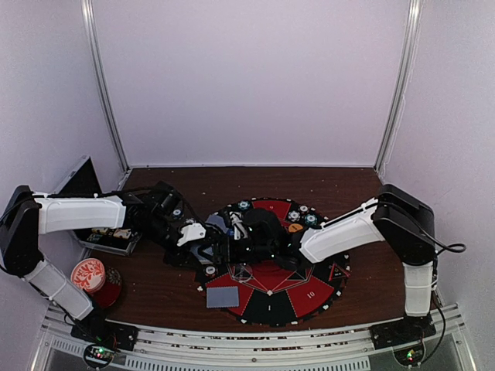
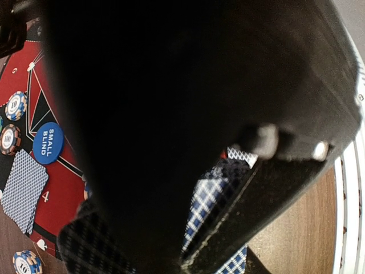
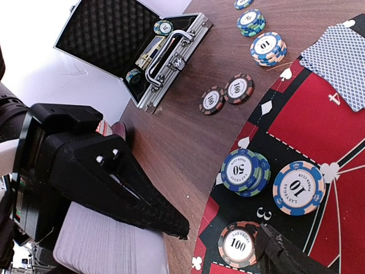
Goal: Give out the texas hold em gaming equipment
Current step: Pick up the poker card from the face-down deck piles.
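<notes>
My left gripper (image 1: 210, 246) reaches over the left edge of the round mat (image 1: 309, 297) and looks shut on a deck of blue-checked playing cards (image 2: 212, 194). My dark right gripper fills most of the left wrist view. My right gripper (image 3: 225, 237) is open, with a "100" chip (image 3: 238, 244) lying on the mat beside one of its fingertips. The deck's pale edge (image 3: 108, 245) lies just beside my left gripper's finger. Nearby are a "50" chip stack (image 3: 242, 171), a "10" chip (image 3: 298, 187), the blue "SMALL BLIND" button (image 2: 47, 142) and a face-down card (image 1: 223, 296).
An open metal case (image 3: 134, 48) with a few chips stands at the left of the table. Two "100" chips (image 3: 228, 94) and other chip stacks (image 3: 267, 47) lie on the wood. A red-and-white patterned disc (image 1: 87, 274) sits front left. Chips and the orange button (image 1: 295, 228) ring the mat's far edge.
</notes>
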Available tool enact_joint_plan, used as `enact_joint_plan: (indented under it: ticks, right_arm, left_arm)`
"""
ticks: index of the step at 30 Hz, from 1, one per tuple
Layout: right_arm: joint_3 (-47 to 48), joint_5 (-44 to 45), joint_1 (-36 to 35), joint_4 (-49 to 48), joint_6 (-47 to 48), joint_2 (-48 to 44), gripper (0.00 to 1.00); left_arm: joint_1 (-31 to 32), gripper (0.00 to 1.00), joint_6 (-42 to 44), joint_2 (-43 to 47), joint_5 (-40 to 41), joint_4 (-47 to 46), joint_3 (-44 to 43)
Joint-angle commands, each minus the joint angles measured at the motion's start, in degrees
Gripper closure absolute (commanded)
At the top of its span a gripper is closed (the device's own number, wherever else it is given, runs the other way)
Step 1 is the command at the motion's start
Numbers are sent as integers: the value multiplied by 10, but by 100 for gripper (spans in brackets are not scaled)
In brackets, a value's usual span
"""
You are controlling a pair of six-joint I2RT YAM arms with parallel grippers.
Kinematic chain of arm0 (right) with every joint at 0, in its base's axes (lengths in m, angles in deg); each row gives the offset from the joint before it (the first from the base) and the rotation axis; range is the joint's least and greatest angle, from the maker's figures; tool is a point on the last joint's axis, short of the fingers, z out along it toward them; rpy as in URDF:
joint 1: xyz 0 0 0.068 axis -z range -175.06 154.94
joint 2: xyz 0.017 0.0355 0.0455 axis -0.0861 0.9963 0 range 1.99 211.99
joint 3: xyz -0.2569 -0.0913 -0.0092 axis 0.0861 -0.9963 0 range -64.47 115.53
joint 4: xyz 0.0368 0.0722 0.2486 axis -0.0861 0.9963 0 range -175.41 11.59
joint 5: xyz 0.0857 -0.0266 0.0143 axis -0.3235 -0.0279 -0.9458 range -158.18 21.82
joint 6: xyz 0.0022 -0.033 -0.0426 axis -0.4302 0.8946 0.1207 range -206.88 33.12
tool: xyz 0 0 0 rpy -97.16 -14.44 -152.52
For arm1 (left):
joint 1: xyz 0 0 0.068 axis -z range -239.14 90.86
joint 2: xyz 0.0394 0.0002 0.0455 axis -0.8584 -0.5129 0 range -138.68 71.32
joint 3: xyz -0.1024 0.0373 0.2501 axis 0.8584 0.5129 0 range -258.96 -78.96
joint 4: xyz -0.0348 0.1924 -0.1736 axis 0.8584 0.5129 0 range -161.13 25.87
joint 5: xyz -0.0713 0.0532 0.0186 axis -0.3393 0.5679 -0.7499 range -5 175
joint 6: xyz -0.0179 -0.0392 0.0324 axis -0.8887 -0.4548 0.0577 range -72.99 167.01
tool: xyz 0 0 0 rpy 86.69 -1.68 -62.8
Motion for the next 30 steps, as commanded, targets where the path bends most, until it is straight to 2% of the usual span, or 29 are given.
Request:
enact_joint_plan:
  ticks: [1, 10, 21, 30]
  right_arm:
    - [-4, 60, 5, 32, -4, -14, 22]
    - [-45, 87, 16, 41, -4, -52, 34]
    - [-44, 99, 16, 76, 14, -79, 46]
    - [-28, 80, 0, 91, 31, -96, 64]
  left_arm:
    - [8, 61, 4, 5, -20, -9, 0]
    - [8, 61, 3, 4, -20, -9, 0]
    - [8, 61, 3, 2, -20, -9, 0]
    - [8, 61, 3, 0, -18, -9, -1]
